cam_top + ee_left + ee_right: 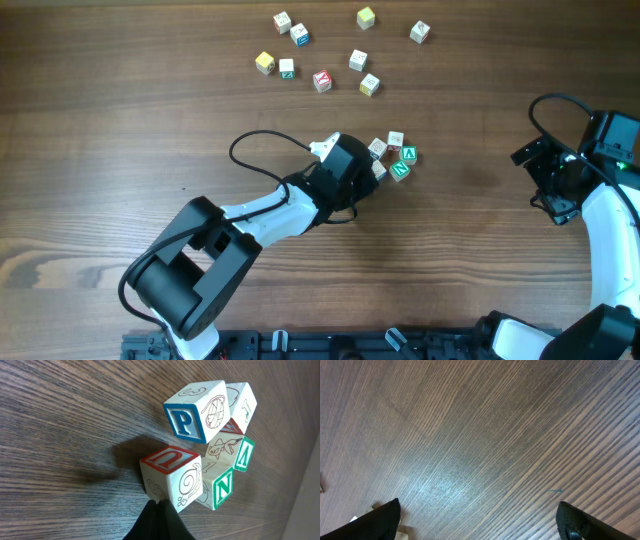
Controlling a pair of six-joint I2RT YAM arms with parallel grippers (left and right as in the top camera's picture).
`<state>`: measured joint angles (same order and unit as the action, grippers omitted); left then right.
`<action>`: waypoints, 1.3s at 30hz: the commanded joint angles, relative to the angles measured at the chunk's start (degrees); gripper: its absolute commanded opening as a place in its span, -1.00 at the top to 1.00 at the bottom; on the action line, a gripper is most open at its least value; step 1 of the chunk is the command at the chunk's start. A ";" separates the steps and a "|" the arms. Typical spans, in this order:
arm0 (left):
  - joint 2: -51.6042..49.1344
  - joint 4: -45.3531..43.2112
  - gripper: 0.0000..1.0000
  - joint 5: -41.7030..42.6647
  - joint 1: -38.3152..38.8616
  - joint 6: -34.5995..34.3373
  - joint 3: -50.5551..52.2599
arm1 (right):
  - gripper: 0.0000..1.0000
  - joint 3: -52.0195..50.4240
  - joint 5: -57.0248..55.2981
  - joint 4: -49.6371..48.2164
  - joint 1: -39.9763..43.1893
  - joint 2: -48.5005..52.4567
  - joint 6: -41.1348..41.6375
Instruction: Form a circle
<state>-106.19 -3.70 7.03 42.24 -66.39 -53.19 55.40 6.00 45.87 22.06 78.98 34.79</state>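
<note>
A tight cluster of letter cubes (393, 157) is seen near the middle of the table (120, 120), a little toward its right edge. The left gripper (159, 519), its fingers pressed together, is set against the red U cube (172, 477) at the cluster's edge (nothing is pinched). The right gripper (477, 510) is held spread wide over bare wood near the right edge. The gathering is judged largely done. The cubes stand in a small ring, though some nudging into a rounder shape is probably left. Loose cubes (322, 80) lie by the far edge.
</note>
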 commanded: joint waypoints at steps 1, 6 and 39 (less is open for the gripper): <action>-0.76 -0.11 0.92 0.66 -0.24 -0.55 -0.07 | -0.99 1.16 0.57 0.11 0.02 0.31 -0.09; -0.76 1.27 0.92 -1.62 -0.24 -0.50 -0.07 | -0.99 1.16 0.57 0.11 0.02 0.31 -0.11; -2.71 -0.46 0.92 -0.39 0.02 -0.50 -0.07 | -0.99 1.16 0.57 0.28 0.02 0.31 -0.09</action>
<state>-108.12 -3.64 5.72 42.26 -66.57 -53.19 55.40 6.00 46.09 22.06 78.98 34.79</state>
